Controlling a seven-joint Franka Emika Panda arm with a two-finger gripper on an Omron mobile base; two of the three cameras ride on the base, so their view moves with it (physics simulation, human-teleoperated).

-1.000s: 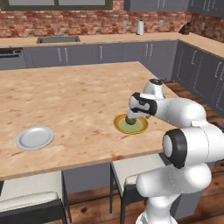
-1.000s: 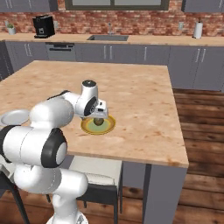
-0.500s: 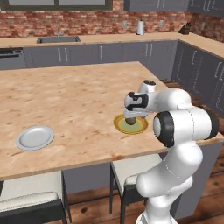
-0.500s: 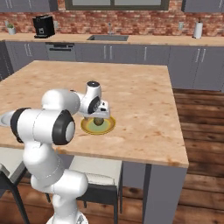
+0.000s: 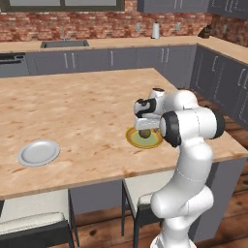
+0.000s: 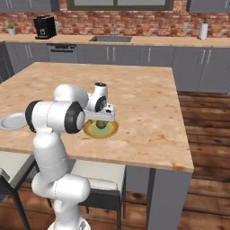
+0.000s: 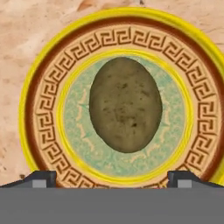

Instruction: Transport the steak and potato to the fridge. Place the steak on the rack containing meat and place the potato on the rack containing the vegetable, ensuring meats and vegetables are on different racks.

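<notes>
Resting at the centre of a round patterned plate [image 7: 39, 118], the potato [image 7: 125, 104] lies olive-brown and oval on the plate's green middle, ringed by a brown key-pattern band and a yellow rim. The plate sits on the wooden worktop [image 5: 72, 111] of a kitchen island, near its front edge. Directly above the potato hangs the robot's tool [image 5: 145, 127], pointing straight down, its fingers spread wide to either side of the potato and gripping nothing; in the hand view the two dark fingertips [image 7: 41, 178] stand well apart at the plate's near rim, apart from the potato. Seen from the right base view, the tool [image 6: 102, 120] hovers low over the potato [image 6: 102, 125] and the plate [image 6: 112, 130]. Farther along the same worktop, well apart from the patterned plate, lies a plain grey plate [image 5: 38, 152]. Beyond the island run grey cabinets [image 5: 121, 58] under a brick wall [image 5: 97, 22], with a black coffee machine [image 6: 45, 27] on the far counter.
</notes>
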